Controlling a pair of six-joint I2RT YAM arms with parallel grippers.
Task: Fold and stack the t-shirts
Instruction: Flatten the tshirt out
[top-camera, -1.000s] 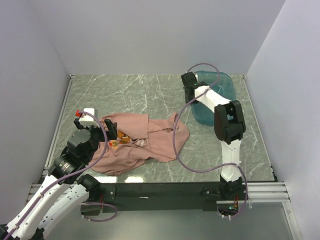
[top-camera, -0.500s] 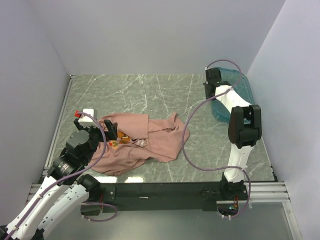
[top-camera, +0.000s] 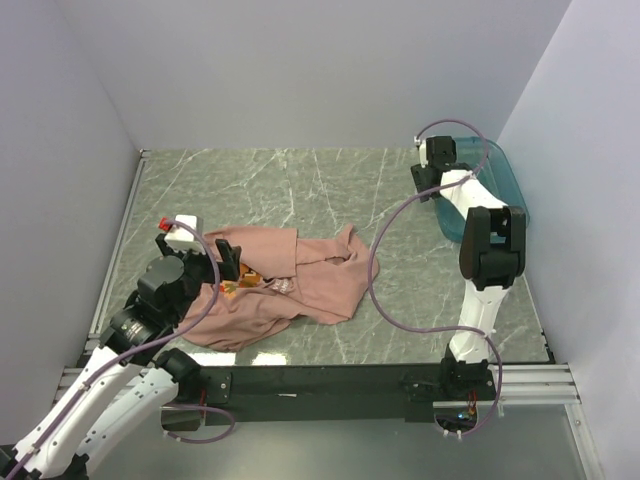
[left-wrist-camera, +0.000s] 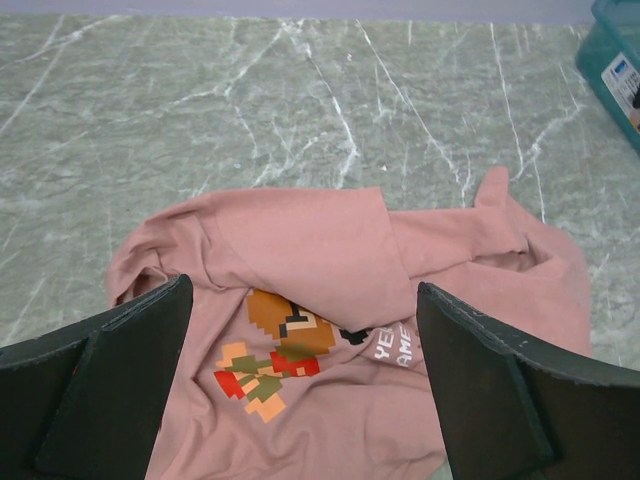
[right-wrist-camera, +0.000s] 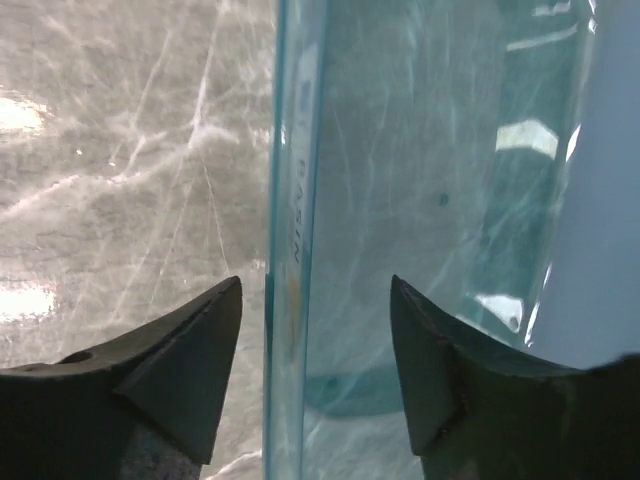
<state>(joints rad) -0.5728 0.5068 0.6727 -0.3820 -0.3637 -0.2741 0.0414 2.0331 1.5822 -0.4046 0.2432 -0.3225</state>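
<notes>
A salmon-pink t-shirt (top-camera: 290, 275) lies crumpled on the marble table, left of centre. Its pixel-character print (left-wrist-camera: 285, 345) faces up, partly under a fold. My left gripper (top-camera: 228, 265) hangs open high above the shirt's left part. In the left wrist view this gripper (left-wrist-camera: 300, 340) frames the print with nothing between its fingers. My right gripper (top-camera: 430, 190) is at the back right, at the teal tub (top-camera: 508, 190). In the right wrist view the right gripper (right-wrist-camera: 315, 300) stands open astride the tub's rim (right-wrist-camera: 295, 200), with a gap on both sides.
The tub stands tilted close against the right wall. A purple cable (top-camera: 385, 270) loops from the right arm down over the table near the shirt's right edge. Grey walls close the table on three sides.
The right arm swung right with the tub, carrying it to the right wall, and its jaws have opened off the rim. The left gripper shifted slightly over the shirt.
</notes>
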